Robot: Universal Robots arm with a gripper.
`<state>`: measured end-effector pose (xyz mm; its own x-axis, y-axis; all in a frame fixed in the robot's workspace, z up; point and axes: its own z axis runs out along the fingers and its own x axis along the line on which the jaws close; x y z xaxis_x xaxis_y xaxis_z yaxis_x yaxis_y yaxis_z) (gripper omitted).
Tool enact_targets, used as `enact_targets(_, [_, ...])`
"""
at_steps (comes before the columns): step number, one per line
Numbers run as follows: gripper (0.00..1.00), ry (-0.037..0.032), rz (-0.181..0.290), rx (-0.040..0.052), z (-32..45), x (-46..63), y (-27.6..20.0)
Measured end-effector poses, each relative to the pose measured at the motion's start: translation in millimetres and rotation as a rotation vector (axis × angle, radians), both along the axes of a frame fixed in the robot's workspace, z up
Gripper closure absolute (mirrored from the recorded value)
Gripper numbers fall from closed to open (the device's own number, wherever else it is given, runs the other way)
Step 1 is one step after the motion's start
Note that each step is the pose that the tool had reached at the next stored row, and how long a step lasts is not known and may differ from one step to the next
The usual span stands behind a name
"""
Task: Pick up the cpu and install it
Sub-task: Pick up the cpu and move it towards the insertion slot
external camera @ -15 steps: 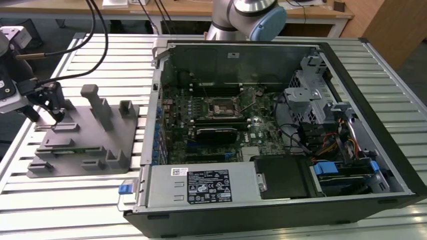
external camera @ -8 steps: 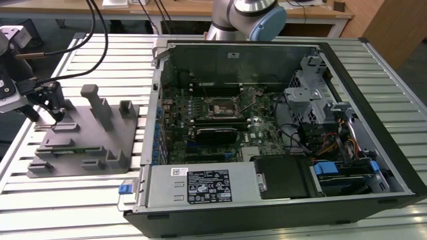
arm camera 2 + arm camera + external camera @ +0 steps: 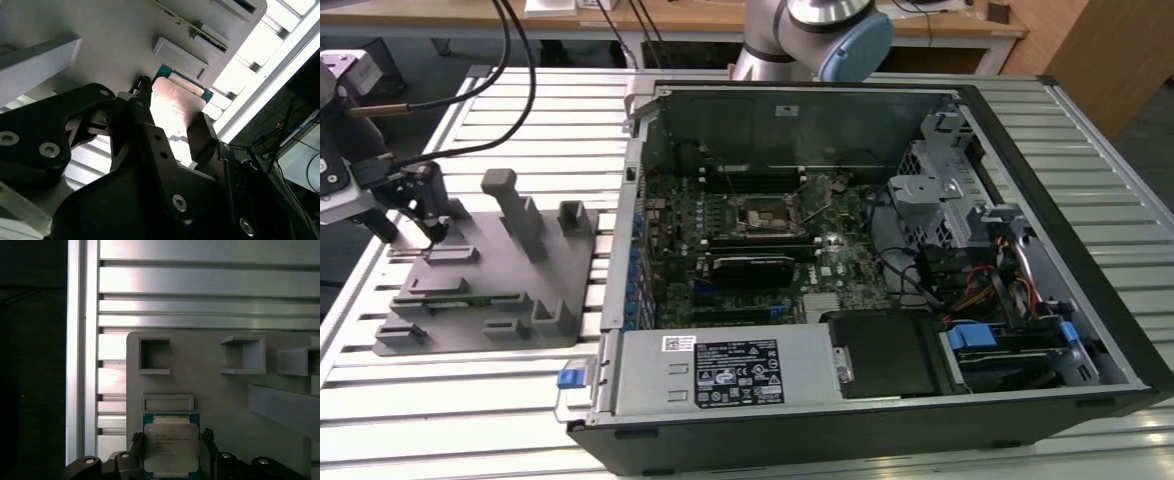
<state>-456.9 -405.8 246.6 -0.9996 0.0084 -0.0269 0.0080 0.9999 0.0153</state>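
A: A slatted metal counter [image 3: 494, 420] carries one grey tray [image 3: 480, 300] at the exterior view's left and one open computer case [image 3: 787, 120] at its right. Where is the cpu?

B: There's one cpu [image 3: 171, 447], lying flat over the tray, dead centre between the tips of the pincer [image 3: 411, 228].

A: Is it held?

B: The jaws are drawn in on two opposite edges, so I judge it gripped. Whether it's clear of the tray, I can't tell.

A: Long axis?

B: It's nearly square, so none that matters.

A: And the target?

B: One socket [image 3: 765, 213] inside the case, well apart from the pincer, toward the exterior view's right. There are two arms, but the one at that view's left has the cpu, so no choosing.
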Motion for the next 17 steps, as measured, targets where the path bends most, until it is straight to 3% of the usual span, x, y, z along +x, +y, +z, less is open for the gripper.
enact_targets(17, [0.47, 0.0001, 0.0, 0.0, 3.2, 0.0, 0.0])
